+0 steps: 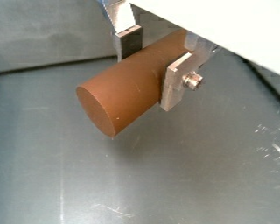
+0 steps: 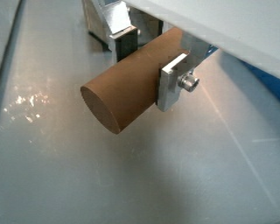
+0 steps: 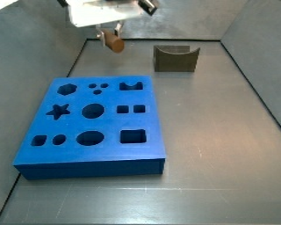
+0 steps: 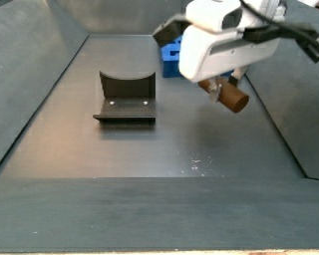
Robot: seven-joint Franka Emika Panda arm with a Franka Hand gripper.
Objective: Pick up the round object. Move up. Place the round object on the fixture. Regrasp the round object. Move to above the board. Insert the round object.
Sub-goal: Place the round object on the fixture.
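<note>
The round object (image 1: 122, 98), a reddish-brown cylinder peg, is clamped between the two silver fingers of my gripper (image 1: 154, 70) and held in the air. Its flat round end (image 2: 105, 107) juts out past the fingers in both wrist views. In a side view the peg (image 3: 111, 39) hangs under the gripper (image 3: 109, 30), left of the fixture (image 3: 176, 58) and beyond the far edge of the blue board (image 3: 94, 126). In a side view the held peg (image 4: 233, 97) hangs to the right of the dark fixture (image 4: 125, 102) with its U-shaped notch.
Grey walls (image 3: 32, 48) enclose the grey floor (image 3: 219, 114). The board's holes include a star (image 3: 59, 112), circles and squares. A corner of the blue board (image 4: 169, 59) shows behind the gripper body (image 4: 215, 40).
</note>
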